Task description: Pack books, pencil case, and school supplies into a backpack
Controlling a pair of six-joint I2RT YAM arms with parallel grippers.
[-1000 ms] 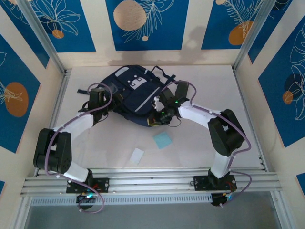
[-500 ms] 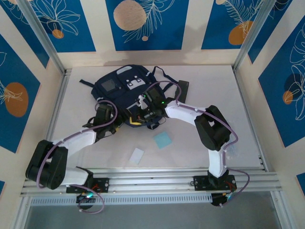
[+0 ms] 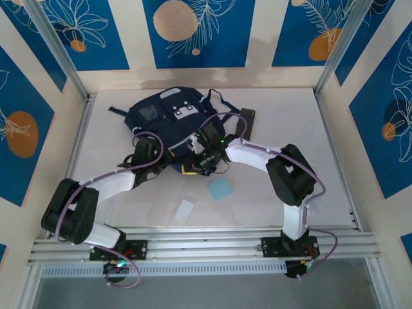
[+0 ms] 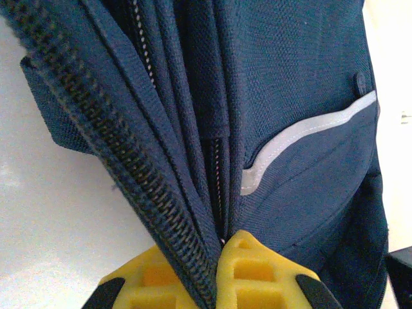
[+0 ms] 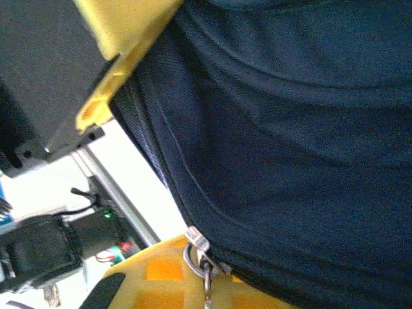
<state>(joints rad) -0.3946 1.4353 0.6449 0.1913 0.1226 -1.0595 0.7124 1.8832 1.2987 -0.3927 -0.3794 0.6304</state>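
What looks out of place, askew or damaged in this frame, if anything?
Nothing stands out. The backpack looks intact, left gripper and right gripper shut on its zipper edge; the light-blue pad and white piece lie flat on the table, unpacked.

Backpack [image 5: 290, 129]: navy fabric, seams running diagonally. Right gripper [image 5: 203, 286] at the backpack's lower edge, yellow fingers [image 5: 161, 277] closed together on the metal zipper pull [image 5: 198, 254], ring sitting between them. Zipper line runs right from the pull along the backpack's bottom edge. Another yellow finger [image 5: 122, 45] on a black mount, against the backpack's upper-left edge. Left of the backpack: white table [image 5: 151, 193], metal rail [image 5: 112, 183], dark arm base [image 5: 45, 254] with small green and red lights, blurry.
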